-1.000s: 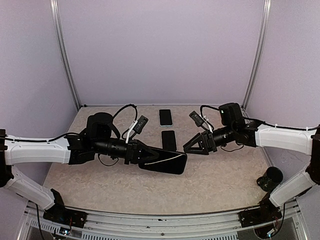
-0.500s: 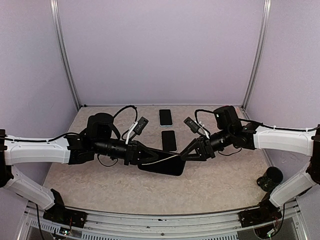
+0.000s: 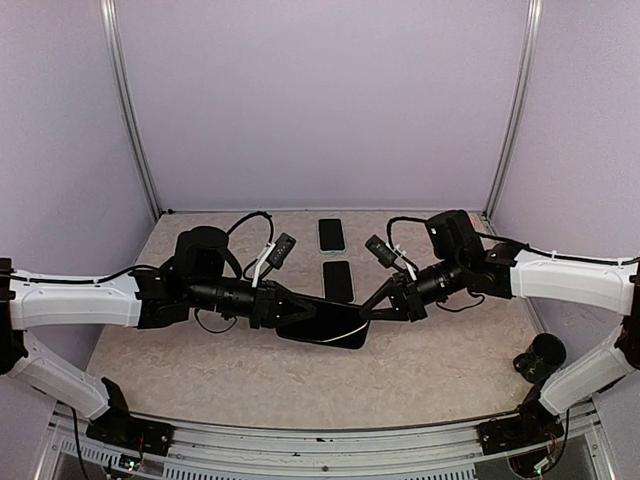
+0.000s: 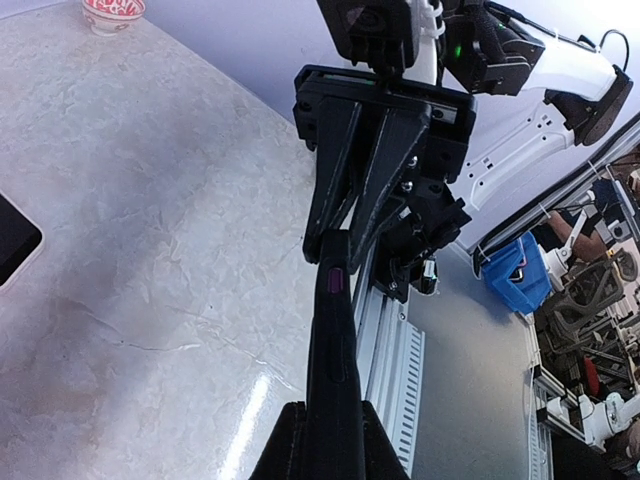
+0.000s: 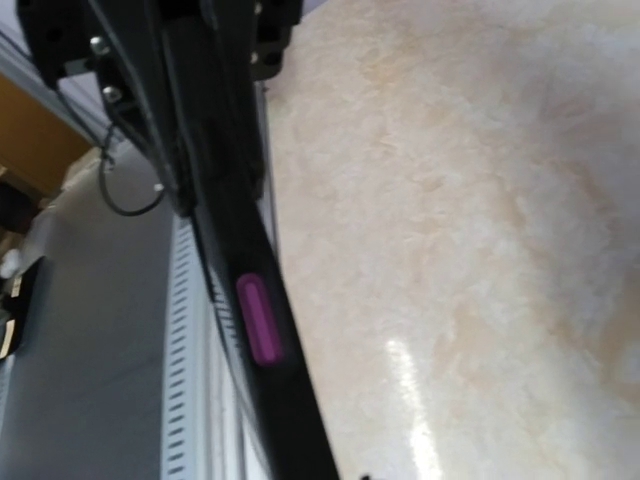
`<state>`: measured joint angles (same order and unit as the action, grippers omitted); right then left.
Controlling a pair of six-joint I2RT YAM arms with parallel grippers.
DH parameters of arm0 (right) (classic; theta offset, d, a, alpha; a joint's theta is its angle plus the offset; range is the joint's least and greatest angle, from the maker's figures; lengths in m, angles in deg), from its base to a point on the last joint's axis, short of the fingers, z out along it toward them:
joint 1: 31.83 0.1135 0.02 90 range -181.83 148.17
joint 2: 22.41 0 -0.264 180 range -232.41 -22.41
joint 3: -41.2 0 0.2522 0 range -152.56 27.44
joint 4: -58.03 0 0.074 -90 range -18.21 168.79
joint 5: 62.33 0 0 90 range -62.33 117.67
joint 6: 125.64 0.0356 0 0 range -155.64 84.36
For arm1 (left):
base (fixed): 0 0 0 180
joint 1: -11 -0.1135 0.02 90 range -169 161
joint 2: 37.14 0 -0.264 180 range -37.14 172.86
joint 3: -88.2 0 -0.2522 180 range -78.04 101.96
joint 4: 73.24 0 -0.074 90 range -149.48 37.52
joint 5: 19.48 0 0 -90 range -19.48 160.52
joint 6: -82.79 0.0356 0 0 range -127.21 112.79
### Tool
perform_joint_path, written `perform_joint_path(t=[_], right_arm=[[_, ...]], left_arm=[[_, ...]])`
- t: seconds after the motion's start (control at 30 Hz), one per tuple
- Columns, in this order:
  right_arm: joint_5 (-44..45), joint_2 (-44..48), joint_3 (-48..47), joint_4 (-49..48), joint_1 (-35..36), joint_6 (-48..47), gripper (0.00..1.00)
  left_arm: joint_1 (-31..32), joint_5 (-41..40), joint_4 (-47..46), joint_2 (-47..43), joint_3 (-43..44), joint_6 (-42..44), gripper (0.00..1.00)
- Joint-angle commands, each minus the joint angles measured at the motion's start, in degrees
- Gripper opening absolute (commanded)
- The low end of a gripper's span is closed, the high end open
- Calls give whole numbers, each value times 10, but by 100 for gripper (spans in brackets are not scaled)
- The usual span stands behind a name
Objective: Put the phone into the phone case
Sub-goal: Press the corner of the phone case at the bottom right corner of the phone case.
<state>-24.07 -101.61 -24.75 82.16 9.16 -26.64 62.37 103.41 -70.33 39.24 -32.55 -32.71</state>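
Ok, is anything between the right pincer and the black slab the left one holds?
Nothing visible: the right pincer is shut on one end of the flat black slab with a purple side button; the left pincer grips the opposite end.

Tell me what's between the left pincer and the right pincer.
The flat black phone case, held in the air: the left pincer grips one end, the right pincer is shut on the other. The top view shows it.
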Motion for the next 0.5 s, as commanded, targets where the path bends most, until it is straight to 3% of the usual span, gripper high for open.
perform_joint_path(t=[0.0, 0.07, 0.13, 0.2, 0.3, 0.47], right_arm=[[79, 30, -28, 23, 13, 20, 0], [84, 34, -31, 31, 14, 20, 6], [77, 41, -35, 41, 15, 17, 34], [60, 53, -39, 49, 14, 10, 49], [40, 63, -52, 65, 14, -1, 57], [32, 40, -70, 96, 15, -22, 59]], left_arm=[[3, -47, -29, 11, 30, -2, 0], [3, -42, -29, 12, 30, 0, 0], [3, -29, -26, 11, 33, 8, 0], [3, -17, -18, 7, 37, 18, 0], [3, 10, 2, -2, 42, 38, 0], [6, 48, 29, -11, 55, 62, 0]])
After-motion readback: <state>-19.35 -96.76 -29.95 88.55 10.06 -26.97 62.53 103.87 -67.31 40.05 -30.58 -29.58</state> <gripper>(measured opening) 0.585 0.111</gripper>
